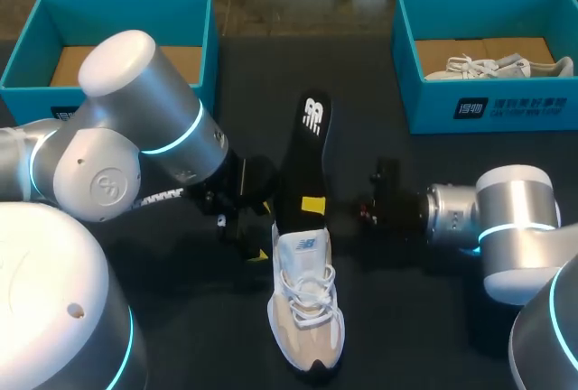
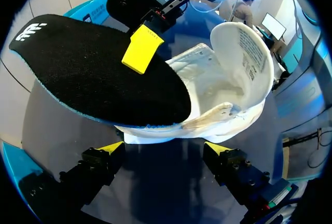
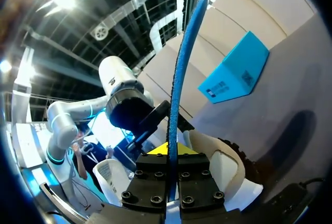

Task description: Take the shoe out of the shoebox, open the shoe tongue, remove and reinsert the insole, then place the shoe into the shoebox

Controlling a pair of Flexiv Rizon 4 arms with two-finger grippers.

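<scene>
Insole [image 1: 307, 151] is clamped flat between the right jaws, top and bottom, so its near end sits right at the collar of the shoe [image 1: 305, 304]. To me that reads as sliding out or going back in, can't say which. Left jaws are spread wide just by the heel, not visibly touching, probably ready to brace it. Shoe lies on the surface [image 1: 406, 336], tongue [image 2: 244, 53] flipped up, well apart from the left shoebox [image 1: 108, 6] and right shoebox [image 1: 433, 115].
</scene>
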